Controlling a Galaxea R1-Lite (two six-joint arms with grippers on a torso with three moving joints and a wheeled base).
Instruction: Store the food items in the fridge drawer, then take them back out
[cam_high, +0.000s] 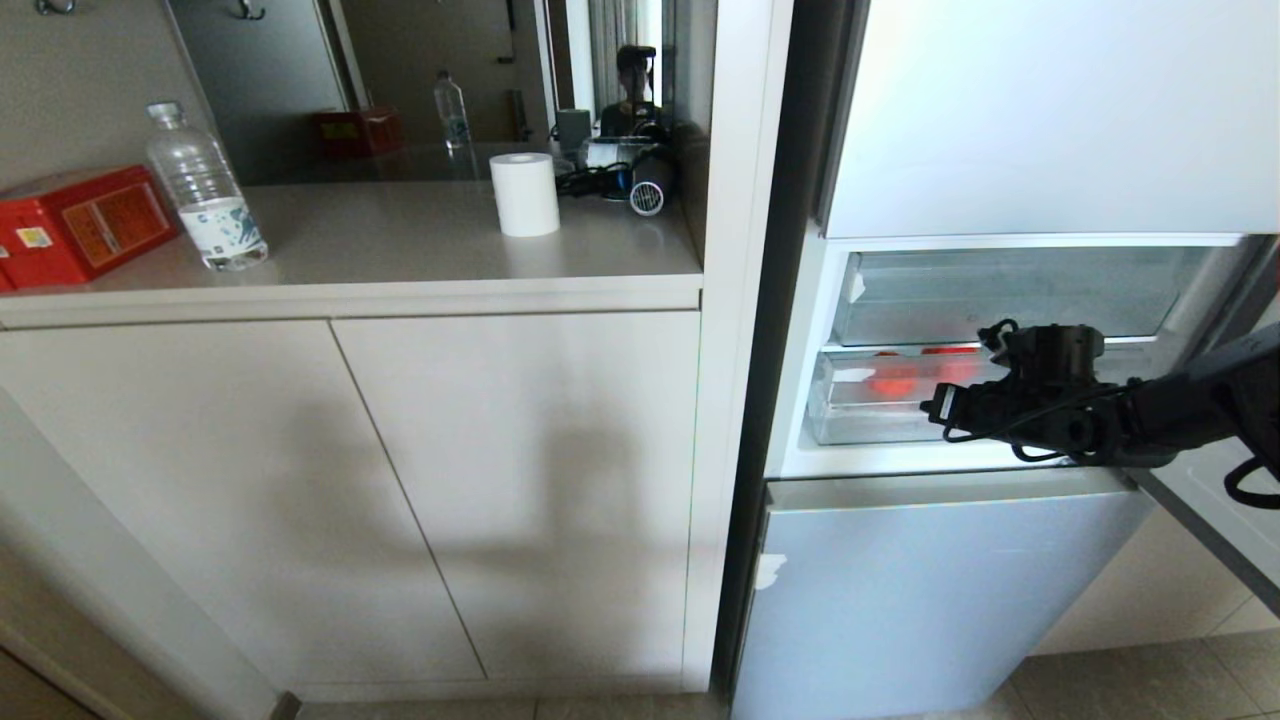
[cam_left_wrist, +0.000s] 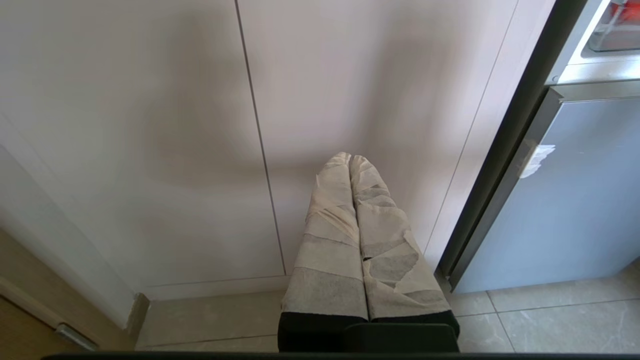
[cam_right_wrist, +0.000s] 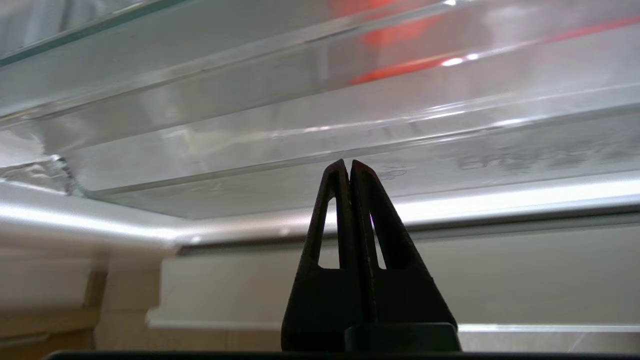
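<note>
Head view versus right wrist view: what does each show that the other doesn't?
Only the head view: the counter with a water bottle, red box and paper roll, and the right arm reaching in. Only the right wrist view: the right hand shut, tips at the fridge drawer front. Both: red fruits blurred behind clear plastic.

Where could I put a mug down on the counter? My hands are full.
The counter lies bare between the water bottle and the paper roll, and along its front edge. Its back right corner is crowded with a hair dryer and cables; the red box fills the left end.
</note>
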